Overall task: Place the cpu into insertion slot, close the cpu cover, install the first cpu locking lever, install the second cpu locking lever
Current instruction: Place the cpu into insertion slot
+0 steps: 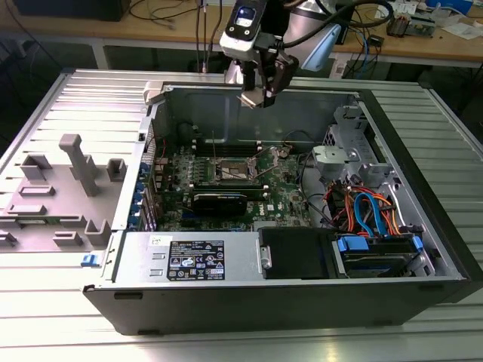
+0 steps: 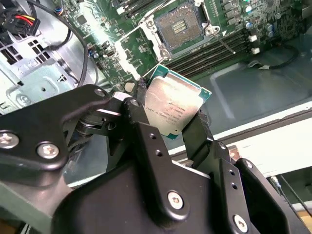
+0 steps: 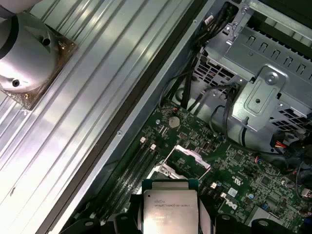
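Observation:
My gripper (image 1: pixel 260 96) is shut on the cpu (image 1: pixel 251 99), a small square chip with a silvery top, and hangs high over the open computer case near its back wall. In both wrist views the black fingers (image 2: pixel 141 105) clamp the cpu (image 2: pixel 173 105) by two opposite edges. The same chip, the cpu (image 3: pixel 170 207), sits in my gripper (image 3: pixel 170 217). Below lies the green motherboard (image 1: pixel 283 188) with the insertion slot (image 2: pixel 183 24) bare, its dark centre showing. The cpu cover (image 2: pixel 139 48) is swung open beside the slot. A thin metal lever (image 2: pixel 224 45) lies loose at the slot's edge.
Long black memory slots (image 2: pixel 214 53) run beside the socket. A metal drive cage (image 3: pixel 265 92) and coloured cables (image 1: pixel 362 207) fill the case toward the exterior view's right. A power supply (image 1: pixel 192 260) lies at the front. A grey plastic fixture (image 1: pixel 68 188) stands outside the case on the ribbed table.

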Controlling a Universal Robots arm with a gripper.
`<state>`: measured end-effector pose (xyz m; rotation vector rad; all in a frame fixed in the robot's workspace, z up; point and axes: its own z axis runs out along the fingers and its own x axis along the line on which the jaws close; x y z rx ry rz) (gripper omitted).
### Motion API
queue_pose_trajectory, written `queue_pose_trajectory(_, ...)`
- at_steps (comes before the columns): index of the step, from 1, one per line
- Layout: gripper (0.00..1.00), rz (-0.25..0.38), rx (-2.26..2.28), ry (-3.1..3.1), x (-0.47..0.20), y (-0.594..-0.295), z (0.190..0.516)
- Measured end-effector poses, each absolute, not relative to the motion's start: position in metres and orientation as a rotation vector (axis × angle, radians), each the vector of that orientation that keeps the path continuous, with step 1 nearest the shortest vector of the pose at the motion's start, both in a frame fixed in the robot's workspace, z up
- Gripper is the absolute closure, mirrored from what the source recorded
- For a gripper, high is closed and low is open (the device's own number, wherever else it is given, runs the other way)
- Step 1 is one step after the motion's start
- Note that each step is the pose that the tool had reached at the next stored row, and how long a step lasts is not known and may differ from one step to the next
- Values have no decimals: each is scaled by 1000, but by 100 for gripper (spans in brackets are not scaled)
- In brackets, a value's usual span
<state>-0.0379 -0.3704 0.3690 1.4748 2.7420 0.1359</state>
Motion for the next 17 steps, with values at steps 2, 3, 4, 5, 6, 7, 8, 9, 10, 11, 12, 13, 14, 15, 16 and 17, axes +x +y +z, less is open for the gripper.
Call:
queue_pose_trajectory(2,46,135,1553,2695,-38,-370,368)
queue_pose_trajectory(3,46,134,1592,2671,-38,-370,367)
queue_pose_trajectory(4,46,134,1610,2660,-38,-370,367)
queue_pose_trajectory(5,46,133,1629,2647,-38,-370,366)
queue_pose_trajectory(6,46,133,1647,2636,-38,-370,366)
queue_pose_trajectory(7,46,133,1664,2624,-38,-370,365)
queue_pose_trajectory(8,46,132,1679,2614,-38,-370,365)
queue_pose_trajectory(9,46,132,1695,2603,-38,-370,365)
queue_pose_trajectory(10,46,132,1711,2592,-38,-370,365)
queue_pose_trajectory(11,46,131,1728,2580,-38,-370,364)
queue_pose_trajectory(12,46,131,1746,2568,-38,-370,364)
queue_pose_trajectory(13,46,131,1755,2561,-38,-370,364)
queue_pose_trajectory(14,46,130,1756,2560,-38,-370,364)
queue_pose_trajectory(15,46,131,1757,2560,-38,-370,363)
queue_pose_trajectory(16,46,131,1757,2559,-38,-370,363)
queue_pose_trajectory(17,46,130,1758,2559,-38,-370,363)
